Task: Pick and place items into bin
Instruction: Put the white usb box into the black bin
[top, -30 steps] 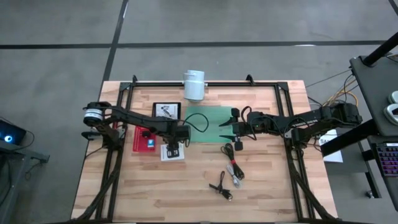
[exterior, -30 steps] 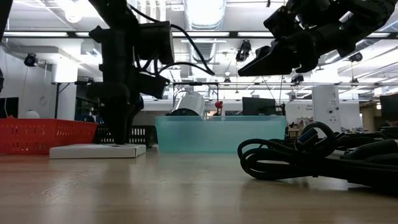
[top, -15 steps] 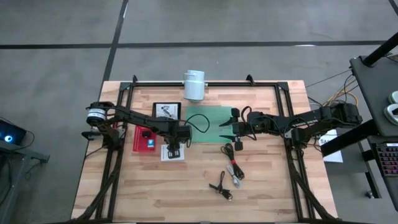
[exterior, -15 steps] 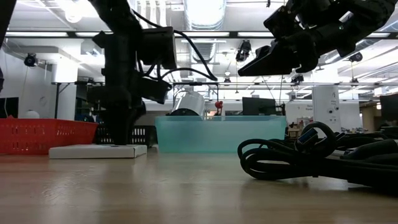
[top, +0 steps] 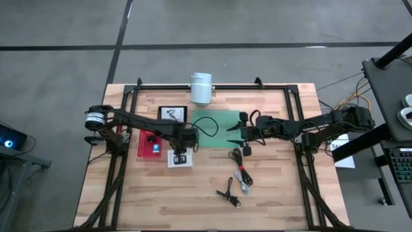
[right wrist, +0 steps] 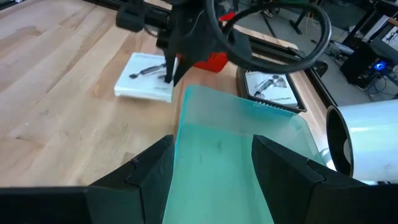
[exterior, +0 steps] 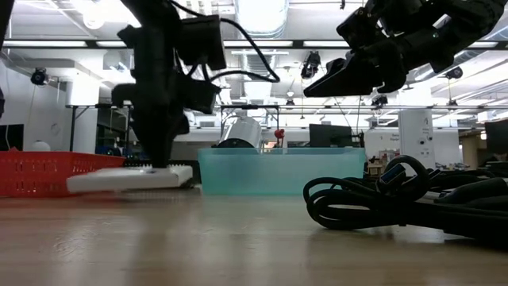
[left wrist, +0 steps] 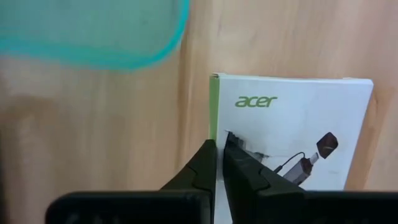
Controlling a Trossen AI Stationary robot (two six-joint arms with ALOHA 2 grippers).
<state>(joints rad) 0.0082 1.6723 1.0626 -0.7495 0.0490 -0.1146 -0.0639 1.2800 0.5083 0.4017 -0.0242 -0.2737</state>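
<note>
A white printed card with a green side hangs just above the table, and my left gripper is shut on it; the low view shows the card tilted, beside the red basket. To its right stands the teal bin. My right gripper hovers open over the bin's right end, holding nothing. A second card lies in a black frame on the far side. Black cables lie on the near side of the table. My left gripper pinches the card at its green-trimmed edge, the edge nearest the bin, between its two shut fingers. The fingers point almost straight down from above. The card is lifted clear of the table and tilts, its far end drooping lower.
A white cylinder stands at the table's far edge. A smaller cable bundle lies nearer the front. A black metal frame runs around the table's back and sides. Bare wood lies toward the near edge.
My left gripper has shut on the card's edge and risen. The card, which lay flat on the table, is now lifted clear and tilted.
</note>
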